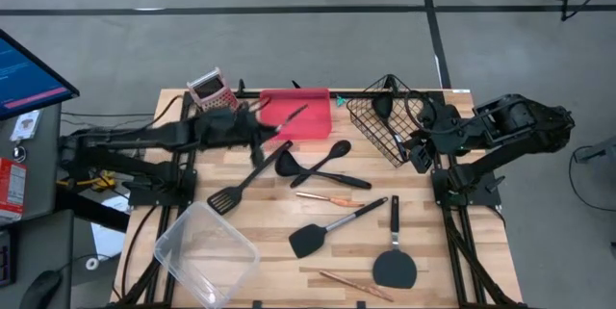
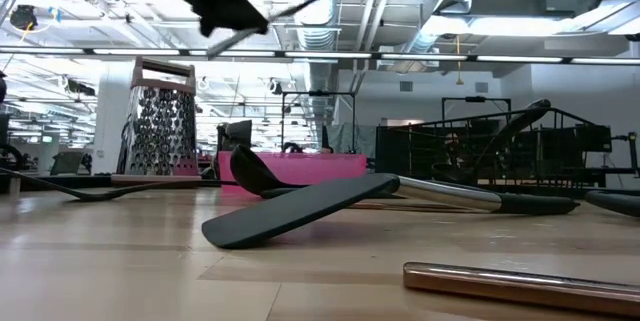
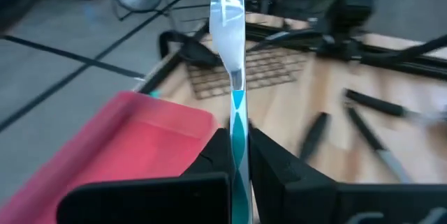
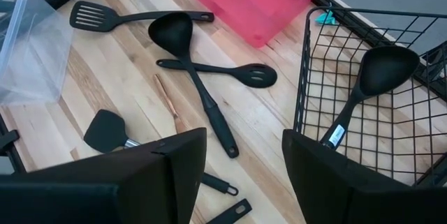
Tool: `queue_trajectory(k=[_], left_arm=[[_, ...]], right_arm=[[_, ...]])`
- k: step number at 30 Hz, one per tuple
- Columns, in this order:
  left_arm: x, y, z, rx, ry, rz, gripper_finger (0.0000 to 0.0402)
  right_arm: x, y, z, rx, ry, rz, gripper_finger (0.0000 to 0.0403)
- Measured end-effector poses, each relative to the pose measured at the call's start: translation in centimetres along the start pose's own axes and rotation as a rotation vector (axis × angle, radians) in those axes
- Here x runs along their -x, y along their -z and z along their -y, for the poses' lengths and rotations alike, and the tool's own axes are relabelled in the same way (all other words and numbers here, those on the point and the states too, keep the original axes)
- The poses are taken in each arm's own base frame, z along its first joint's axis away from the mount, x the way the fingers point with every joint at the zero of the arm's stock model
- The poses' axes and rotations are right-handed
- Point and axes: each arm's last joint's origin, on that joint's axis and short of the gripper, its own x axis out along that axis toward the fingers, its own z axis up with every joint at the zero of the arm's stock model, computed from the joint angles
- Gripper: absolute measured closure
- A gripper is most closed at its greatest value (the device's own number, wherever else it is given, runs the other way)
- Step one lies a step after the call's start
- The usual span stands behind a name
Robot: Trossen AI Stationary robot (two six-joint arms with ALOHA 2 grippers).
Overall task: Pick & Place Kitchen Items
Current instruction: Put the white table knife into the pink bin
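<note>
the left gripper [image 1: 272, 126] is up over the pink tray [image 1: 313, 126] at the back of the table [image 1: 269, 222], and its two fingers are squeezed tight on a thin silver piece [image 3: 228, 21] with a teal stripe (it looks like a knife, but that is hard to tell). the piece sticks out past the fingers, above the tray. the right gripper [image 1: 421, 150] waits by the black wire basket [image 1: 375, 126] with its fingers apart and nothing between them. one black ladle [image 4: 377, 77] lies inside the basket. the other kitchen items lie loose on the wood: a slotted turner [image 1: 231, 193] near the clear plastic box [image 1: 204, 251], a ladle [image 4: 183, 56] crossed with a slotted spoon [image 4: 230, 70], two black spatulas [image 1: 327, 232] near the front, and thin copper sticks [image 1: 330, 197]. a metal grater [image 1: 209, 90] with a pink top stands at the back left, just beside the tray.
</note>
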Motion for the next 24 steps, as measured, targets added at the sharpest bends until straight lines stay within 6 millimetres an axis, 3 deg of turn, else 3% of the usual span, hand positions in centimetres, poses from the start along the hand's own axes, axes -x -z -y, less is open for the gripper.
queue_trajectory(k=[8, 15, 24], left_arm=[[-5.7, -0.7, -4.2, -0.029, -0.108, -0.121, 0.0395], [-9.8, 2.4, -6.8, 0.005, -0.177, -0.277, 0.0395], [-12.7, 4.9, -8.6, -0.018, -0.209, -0.342, 0.0395]], right_arm=[[0.0, 0.0, 0.0, -0.001, -0.001, 0.0, 0.0214], [0.0, 0.0, 0.0, -0.002, -0.003, 0.002, 0.0214], [0.0, 0.0, 0.0, -0.004, -0.005, 0.003, 0.0214]])
